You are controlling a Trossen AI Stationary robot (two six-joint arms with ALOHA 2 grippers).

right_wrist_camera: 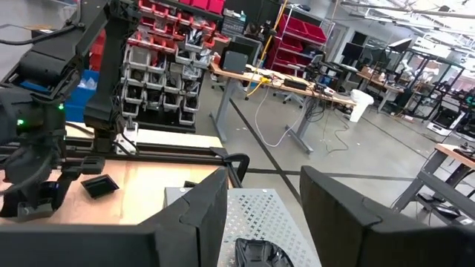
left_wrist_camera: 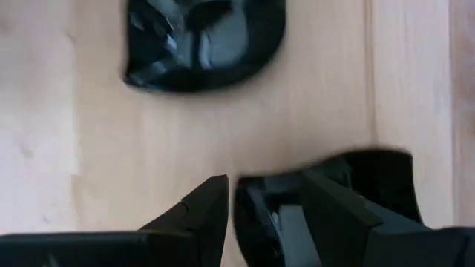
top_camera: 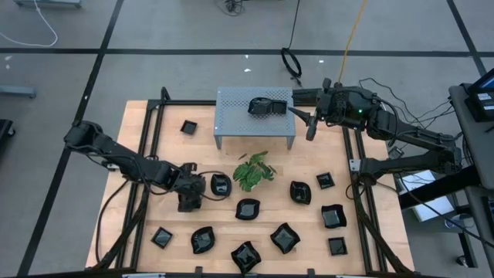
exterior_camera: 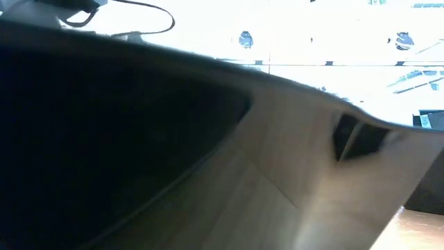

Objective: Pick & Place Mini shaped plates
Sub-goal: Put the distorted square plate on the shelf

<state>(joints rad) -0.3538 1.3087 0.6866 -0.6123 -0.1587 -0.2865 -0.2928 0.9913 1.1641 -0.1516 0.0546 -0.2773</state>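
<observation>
**A:** Where does your left tool [top_camera: 190,202] stand?

**B:** Low over the wooden desk [top_camera: 139,131], left of the leafy plant [top_camera: 253,170]. Your wrist view shows its fingers [left_wrist_camera: 200,215] apart, straddling the rim of one black mini plate [left_wrist_camera: 371,178]; a second plate [left_wrist_camera: 204,41] lies just ahead.

**A:** And your right tool [top_camera: 310,133]?

**B:** Raised beside the grey perforated stand [top_camera: 255,116], fingers apart, gripping nothing. Two black dishes rest on that stand; the remaining plates [top_camera: 284,237] lie scattered across the desk.
</observation>
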